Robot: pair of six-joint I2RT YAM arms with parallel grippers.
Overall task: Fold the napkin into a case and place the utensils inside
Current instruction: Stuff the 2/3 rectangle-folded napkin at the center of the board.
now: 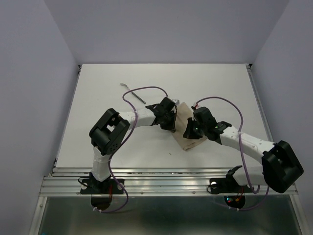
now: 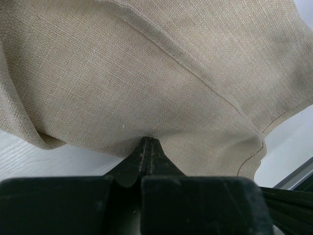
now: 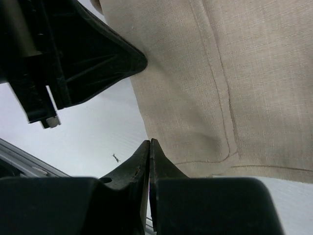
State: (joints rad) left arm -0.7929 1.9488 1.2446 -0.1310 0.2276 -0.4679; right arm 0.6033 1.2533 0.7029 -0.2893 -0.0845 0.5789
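The beige napkin [image 1: 184, 132] lies beneath my two grippers at the table's middle. My left gripper [image 1: 169, 122] is shut, its tips pinching a puckered fold of the napkin [image 2: 161, 73]. My right gripper [image 1: 190, 131] is shut above the napkin, the tips meeting in the air. The left gripper's black body [image 3: 73, 54] shows in the right wrist view. A slim silvery utensil [image 1: 131, 91] lies on the table behind the left arm, away from both grippers. No folded case shape shows.
Purple cables [image 1: 146, 89] loop over both arms. The white table [image 1: 107, 117] has raised rails at its sides and a metal edge strip [image 1: 161, 182] in front. Lilac walls stand close on three sides.
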